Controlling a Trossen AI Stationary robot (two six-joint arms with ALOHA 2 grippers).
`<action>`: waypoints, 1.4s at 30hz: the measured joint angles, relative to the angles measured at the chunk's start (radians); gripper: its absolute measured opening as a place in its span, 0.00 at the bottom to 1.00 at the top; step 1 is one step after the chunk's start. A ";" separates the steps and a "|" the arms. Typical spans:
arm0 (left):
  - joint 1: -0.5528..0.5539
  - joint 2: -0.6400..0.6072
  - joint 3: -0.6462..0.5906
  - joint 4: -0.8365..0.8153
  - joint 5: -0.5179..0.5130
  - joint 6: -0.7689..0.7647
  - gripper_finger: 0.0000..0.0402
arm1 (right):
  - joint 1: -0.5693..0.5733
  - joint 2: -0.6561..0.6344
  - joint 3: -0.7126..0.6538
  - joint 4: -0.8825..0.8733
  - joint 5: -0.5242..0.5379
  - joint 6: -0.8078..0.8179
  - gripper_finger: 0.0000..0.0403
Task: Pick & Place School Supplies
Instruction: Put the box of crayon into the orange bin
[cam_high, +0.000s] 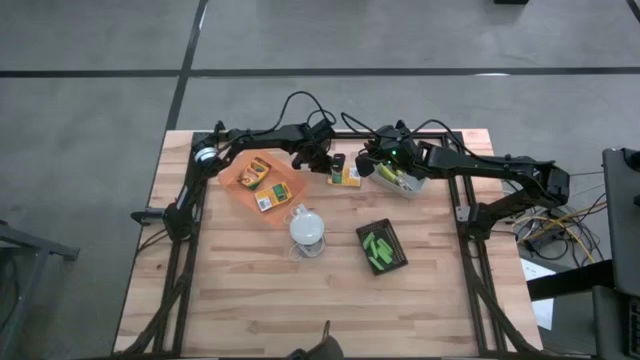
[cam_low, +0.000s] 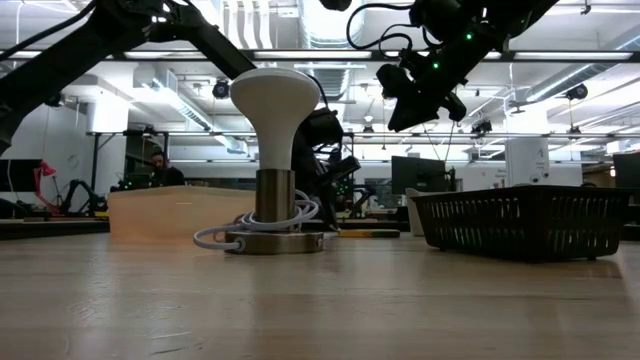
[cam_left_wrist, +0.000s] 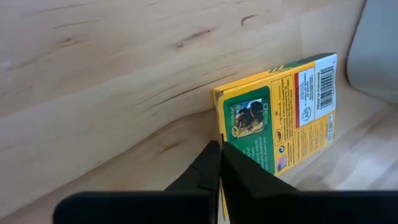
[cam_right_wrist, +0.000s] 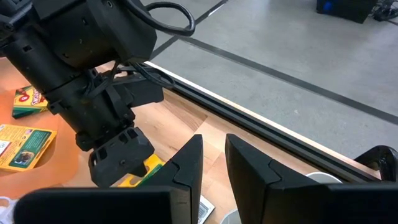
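Observation:
A yellow-and-green printed box (cam_left_wrist: 280, 118) lies flat on the wooden table near its far edge; it also shows in the high view (cam_high: 346, 177). My left gripper (cam_left_wrist: 219, 148) is shut, with its tips at the box's short edge. In the high view my left gripper (cam_high: 333, 165) is just left of the box. My right gripper (cam_right_wrist: 214, 152) is mostly shut and empty. It hangs high in the low view (cam_low: 415, 95), over the grey tray (cam_high: 405, 182). Two more boxes (cam_high: 262, 183) lie in the orange tray (cam_high: 238, 180). Green chunks (cam_high: 378, 250) lie in the black tray (cam_high: 392, 232). My left gripper's shut fingertips (cam_left_wrist: 211, 158) stand at the box's short edge, near one corner. They come slanting down from the table's left. Whether they touch the box I cannot tell. The box lies flat on the table.
A white domed object on a metal base (cam_high: 308, 228) with a coiled cable stands mid-table, between the orange and black trays. The grey tray holds yellow-green items. The two arms are close together at the far edge. The table's near half is bare wood (cam_high: 300, 310).

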 joint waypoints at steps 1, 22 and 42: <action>0.000 0.000 0.002 -0.001 0.003 0.010 0.02 | 0.000 0.000 0.000 0.000 0.000 0.000 0.17; 0.036 -0.222 0.053 -0.122 -0.124 0.259 0.01 | 0.000 0.000 0.000 0.000 0.000 0.000 0.17; 0.039 -0.686 0.053 -0.534 -0.350 0.349 0.01 | 0.000 0.000 0.000 0.000 0.000 0.000 0.17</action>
